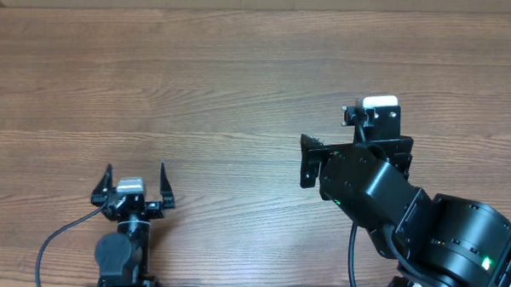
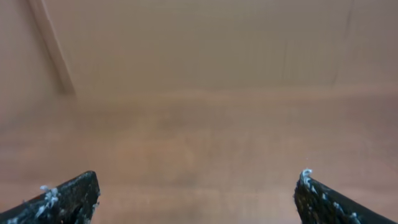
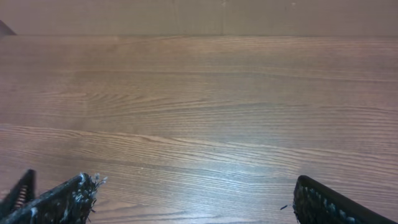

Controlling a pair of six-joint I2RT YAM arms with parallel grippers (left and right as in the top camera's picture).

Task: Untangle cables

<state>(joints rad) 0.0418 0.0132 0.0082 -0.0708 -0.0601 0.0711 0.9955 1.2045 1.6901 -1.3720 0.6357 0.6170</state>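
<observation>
No thin black cords with plug ends show in any view; the cables are out of view. My left gripper hovers near the table's front edge at the left, open and empty; in the left wrist view only blurred bare wood lies between its fingertips. My right gripper is raised over the right half of the table, open and empty; in the right wrist view its lint-covered fingertips stand wide apart over bare wood grain.
The wooden table fills the overhead view. A thick black cable belonging to the left arm curves along the front left. The bulky right arm covers the front right corner.
</observation>
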